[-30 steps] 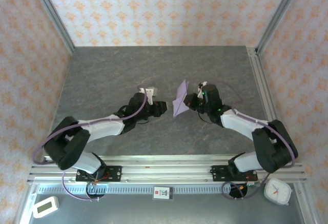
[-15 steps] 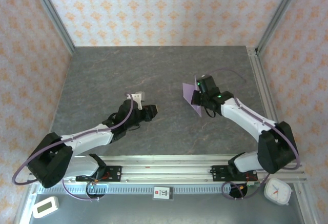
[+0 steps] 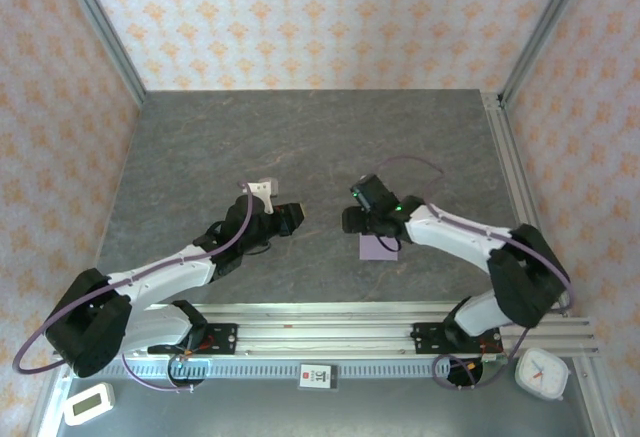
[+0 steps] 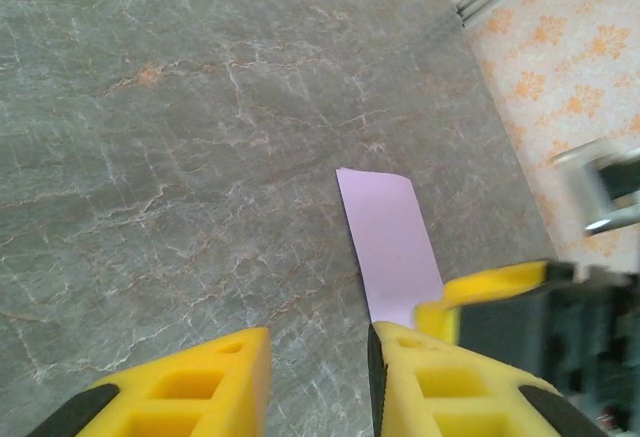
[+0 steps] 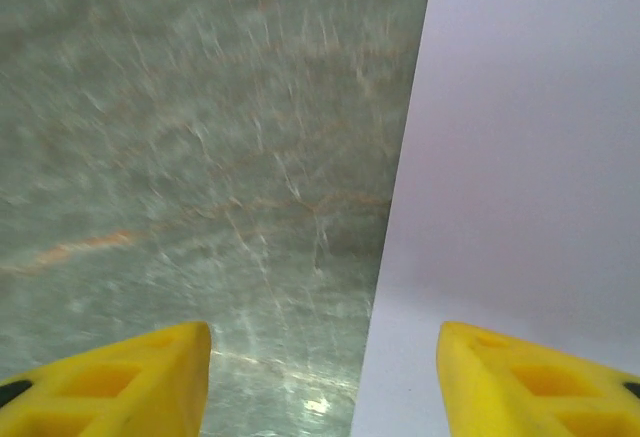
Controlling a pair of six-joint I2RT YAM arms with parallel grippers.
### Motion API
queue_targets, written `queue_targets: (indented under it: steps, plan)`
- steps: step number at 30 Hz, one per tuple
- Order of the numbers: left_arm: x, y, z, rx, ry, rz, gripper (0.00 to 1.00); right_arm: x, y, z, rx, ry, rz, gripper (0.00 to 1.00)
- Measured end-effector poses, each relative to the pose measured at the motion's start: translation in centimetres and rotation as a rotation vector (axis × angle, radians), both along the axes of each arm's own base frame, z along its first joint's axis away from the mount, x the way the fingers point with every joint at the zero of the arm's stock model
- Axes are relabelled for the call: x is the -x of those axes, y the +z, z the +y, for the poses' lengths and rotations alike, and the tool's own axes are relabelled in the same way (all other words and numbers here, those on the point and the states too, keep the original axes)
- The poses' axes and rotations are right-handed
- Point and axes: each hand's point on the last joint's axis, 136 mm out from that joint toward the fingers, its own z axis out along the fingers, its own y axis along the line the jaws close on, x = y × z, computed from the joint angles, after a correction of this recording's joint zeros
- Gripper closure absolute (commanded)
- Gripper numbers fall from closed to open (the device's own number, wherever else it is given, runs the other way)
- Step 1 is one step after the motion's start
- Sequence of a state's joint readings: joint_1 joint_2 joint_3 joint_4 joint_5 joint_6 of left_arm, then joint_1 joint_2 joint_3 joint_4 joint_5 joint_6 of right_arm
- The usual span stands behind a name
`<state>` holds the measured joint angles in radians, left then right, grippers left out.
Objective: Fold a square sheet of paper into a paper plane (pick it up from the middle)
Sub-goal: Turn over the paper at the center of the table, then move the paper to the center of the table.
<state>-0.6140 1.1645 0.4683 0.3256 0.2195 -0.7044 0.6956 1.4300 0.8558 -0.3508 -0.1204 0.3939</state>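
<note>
The paper plane, a narrow folded piece of pale lilac paper, lies flat on the grey stone-patterned table. My right gripper hovers low just above its far end, open, with nothing between the jaws. In the right wrist view the paper plane covers the right half and my right gripper straddles its left edge. My left gripper is open to the left of it, a short gap away. In the left wrist view the paper plane stretches away ahead of my left gripper, whose jaws are empty.
Wallpapered walls and metal corner posts enclose the table on three sides. An aluminium rail runs along the near edge. A small white clock sits at the bottom right and a white timer at the bottom left.
My right gripper, shut on the upright paper before, swung down and left and opened; the paper now lies flat on the table. My left gripper drew back to the left.
</note>
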Motion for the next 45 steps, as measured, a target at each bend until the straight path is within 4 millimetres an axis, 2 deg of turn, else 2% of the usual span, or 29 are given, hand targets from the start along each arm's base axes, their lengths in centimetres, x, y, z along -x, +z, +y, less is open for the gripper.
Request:
queue_targets:
  steps: [2, 4, 6, 8, 11, 16, 20, 26, 31, 36, 40, 45]
  plan:
    - [0.0, -0.1, 0.0, -0.002, 0.0, 0.008, 0.63, -1.2, 2.2, -1.1, -0.072, -0.056, -0.059, 0.47]
    - [0.1, -0.2, -0.1, -0.004, -0.005, 0.015, 0.63, -2.6, 3.5, -3.0, -0.127, -0.122, -0.103, 0.52]
    - [-0.1, -0.2, -0.3, -0.007, -0.007, 0.02, 0.6, -3.7, 3.2, -4.8, -0.152, -0.178, -0.117, 0.6]
    - [-0.3, -0.2, -0.5, -0.007, -0.009, 0.024, 0.57, -4.0, 1.7, -6.1, -0.155, -0.209, -0.091, 0.66]
    - [-0.7, 0.0, -0.8, -0.007, -0.013, 0.026, 0.54, -3.5, -1.1, -6.7, -0.144, -0.212, -0.034, 0.74]
    - [-0.8, -0.3, -1.0, -0.011, -0.017, 0.035, 0.51, -2.6, -3.7, -6.7, -0.157, -0.19, 0.002, 0.83]
    - [-0.8, -0.9, -1.1, -0.018, -0.024, 0.051, 0.5, -0.5, -6.6, -6.6, -0.188, -0.164, 0.054, 0.88]
    - [-0.7, -1.3, -1.2, -0.024, -0.027, 0.063, 0.46, 0.3, -6.4, -4.3, -0.345, -0.132, 0.01, 0.88]
    - [-0.8, -1.5, -1.3, -0.024, -0.027, 0.066, 0.44, 1.3, -6.2, -0.9, -0.422, -0.08, 0.034, 0.88]
    - [-0.6, -1.8, -1.5, -0.028, -0.032, 0.075, 0.44, 0.7, -5.8, 2.4, -0.459, -0.032, 0.065, 0.88]
    - [-0.5, -1.9, -1.5, -0.022, -0.03, 0.079, 0.4, -0.5, -3.6, 4.3, -0.495, 0.002, 0.041, 0.87]
    - [-0.3, -2.3, -1.4, -0.002, -0.019, 0.093, 0.31, -1.0, 0.3, 4.1, -0.513, 0.012, -0.041, 0.87]
